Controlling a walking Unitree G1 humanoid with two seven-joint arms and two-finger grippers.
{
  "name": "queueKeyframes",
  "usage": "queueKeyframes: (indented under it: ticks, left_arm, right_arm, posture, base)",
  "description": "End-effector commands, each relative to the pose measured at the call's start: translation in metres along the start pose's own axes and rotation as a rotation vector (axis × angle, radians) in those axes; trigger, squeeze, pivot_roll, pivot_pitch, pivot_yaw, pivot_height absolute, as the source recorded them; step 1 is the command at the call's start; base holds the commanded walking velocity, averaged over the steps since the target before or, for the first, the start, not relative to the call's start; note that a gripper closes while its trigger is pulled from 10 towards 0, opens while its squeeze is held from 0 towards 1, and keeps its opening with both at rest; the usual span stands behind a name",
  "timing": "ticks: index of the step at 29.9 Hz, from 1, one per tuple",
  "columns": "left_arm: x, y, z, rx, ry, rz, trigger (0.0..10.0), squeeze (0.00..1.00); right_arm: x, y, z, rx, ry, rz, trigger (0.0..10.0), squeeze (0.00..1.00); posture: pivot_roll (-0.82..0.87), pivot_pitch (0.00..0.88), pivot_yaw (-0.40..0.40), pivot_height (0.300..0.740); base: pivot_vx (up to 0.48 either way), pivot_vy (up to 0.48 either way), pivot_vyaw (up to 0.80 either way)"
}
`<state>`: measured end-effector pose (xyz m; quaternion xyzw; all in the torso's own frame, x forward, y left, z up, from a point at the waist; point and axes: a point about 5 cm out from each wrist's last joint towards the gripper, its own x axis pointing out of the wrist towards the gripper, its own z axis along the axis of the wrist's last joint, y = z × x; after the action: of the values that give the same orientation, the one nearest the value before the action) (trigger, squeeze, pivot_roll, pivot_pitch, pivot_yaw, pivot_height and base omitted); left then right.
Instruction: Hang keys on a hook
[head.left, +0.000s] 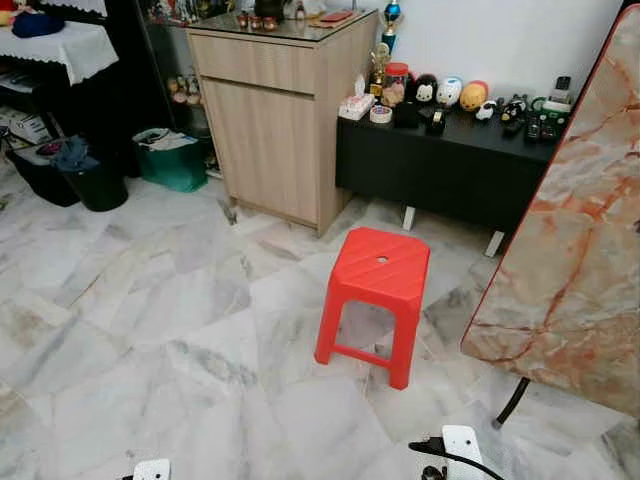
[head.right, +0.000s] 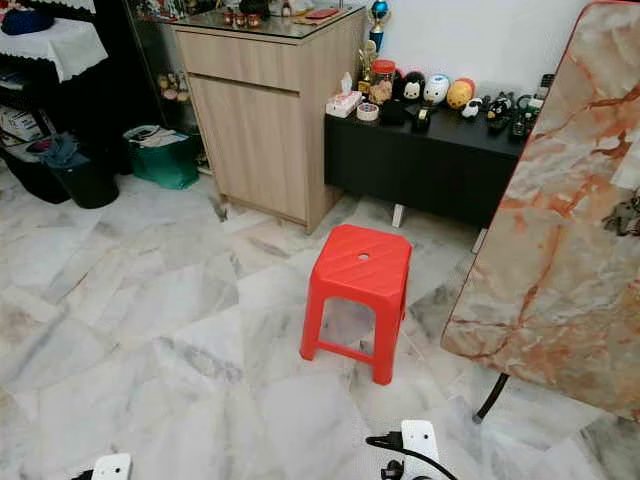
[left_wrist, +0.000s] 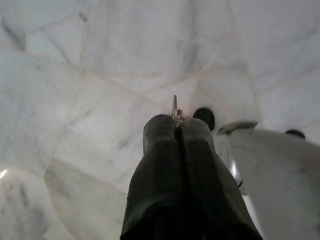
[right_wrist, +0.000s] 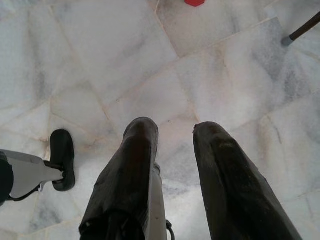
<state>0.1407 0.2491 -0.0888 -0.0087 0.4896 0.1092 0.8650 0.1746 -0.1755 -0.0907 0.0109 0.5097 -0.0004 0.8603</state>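
Keys, thin and silvery metal, are seen pinched at the very tips of the left gripper, whose two long black fingers are pressed together on them; a blade of metal juts out past the fingertips, above the pale grey-veined marble floor. No hook can be made out in the room ahead, so the pick-up is judged done and the carrying and hanging are judged still to come. Going by size, a large slab of cream marble with orange-red veins is seen leaning on the right, on a thin dark leg; a tall light-wood cabinet is set against the back, with a low black bench crowded with small figurines touching its right side. A red plastic stool stands alone on the floor in front of them, well apart from the robot. A dark bin and a green box are placed at the far left. The right gripper is held well above the floor with its fingers spread and nothing between them. Something small and greyish is glimpsed at the slab's right edge in the right eye view, but it is too small to identify.
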Motion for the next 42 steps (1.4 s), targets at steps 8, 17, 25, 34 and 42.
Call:
queueKeyframes:
  ticks: [8, 17, 25, 34, 42]
  left_arm:
    - [-0.001, -0.003, -0.01, 0.07, 0.039, -0.013, 10.0, 0.0]
    - [-0.002, -0.003, -0.015, 0.07, 0.06, -0.007, 10.0, 0.0]
    - [-0.001, -0.001, -0.01, 0.05, 0.046, -0.005, 10.0, 0.0]
    - [-0.001, 0.007, -0.005, 0.038, 0.036, 0.008, 10.0, 0.0]
    - [0.002, -0.004, 0.006, 0.043, 0.018, -0.008, 10.0, 0.0]
  right_arm:
    - [0.0, 0.002, -0.008, -0.024, 0.033, 0.018, 10.0, 0.0]
    - [-0.001, -0.001, -0.013, -0.025, 0.049, 0.014, 10.0, 0.0]
    - [-0.001, -0.003, -0.009, 0.031, 0.035, -0.009, 10.0, 0.0]
    - [-0.001, -0.006, -0.007, 0.031, 0.037, -0.018, 10.0, 0.0]
    - [-0.001, -0.007, -0.008, 0.043, 0.04, -0.023, 10.0, 0.0]
  posture:
    - [0.03, 0.0, -0.019, 0.74]
    - [0.03, 0.0, -0.012, 0.74]
    - [0.03, 0.0, -0.02, 0.74]
    - [0.04, 0.0, -0.027, 0.74]
    - [0.04, 0.0, -0.03, 0.74]
  base:
    - [0.0, -0.403, 0.0]
    - [0.0, -0.454, 0.0]
    - [0.0, -0.455, 0.0]
    - [0.0, -0.458, 0.0]
    - [0.0, -0.458, 0.0]
